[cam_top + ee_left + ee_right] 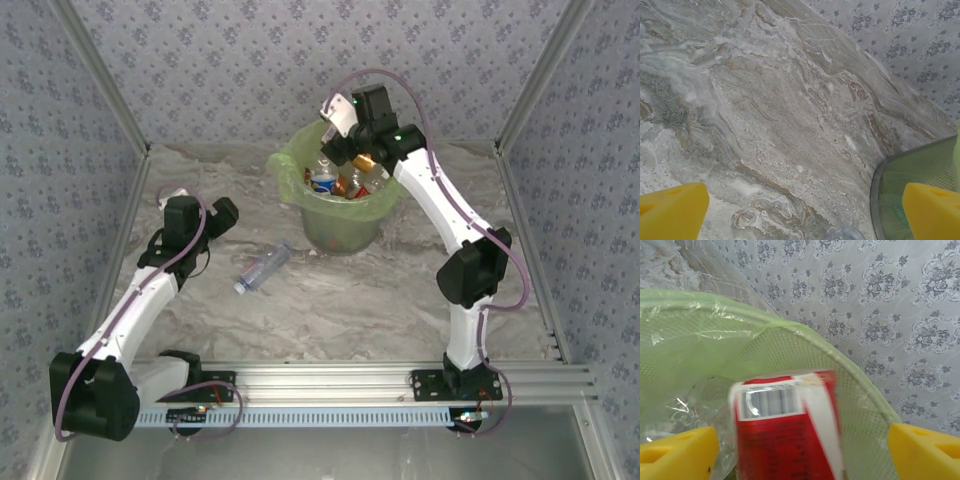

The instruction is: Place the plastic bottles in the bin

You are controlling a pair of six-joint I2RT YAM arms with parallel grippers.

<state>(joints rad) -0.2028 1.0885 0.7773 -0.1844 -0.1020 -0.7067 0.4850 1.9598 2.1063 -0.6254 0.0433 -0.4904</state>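
- Bin (340, 228) stands toward the far edge of the desk (350, 300), about midway between the left and right edges. Its green bag liner is folded over the rim.
- Done so far: several bottles lie inside the bin. A blue-labelled bottle (323, 181) and red labels beside it can be made out. The exact count cannot be read because the pile overlaps.
- Right fingers (925, 452) hang over the far side of the bin mouth, spread wide.
- A red-and-white box (785, 435) sits between them in the right wrist view, blurred and touching neither finger. Judgement: it is released and dropping into the bin, so it counts as nearly done.
- Left to do: one clear bottle (263, 268) lies on its side on the bare desk, near the middle. It is on the near-left side of the bin and apart from it.
- Left fingers (670, 210) are spread wide and hold nothing. They hover over bare desk toward the left edge, near the lying bottle but not at it.
- Estimate: all but one bottle are in. What is left is one pick and one drop, likely for the left arm.
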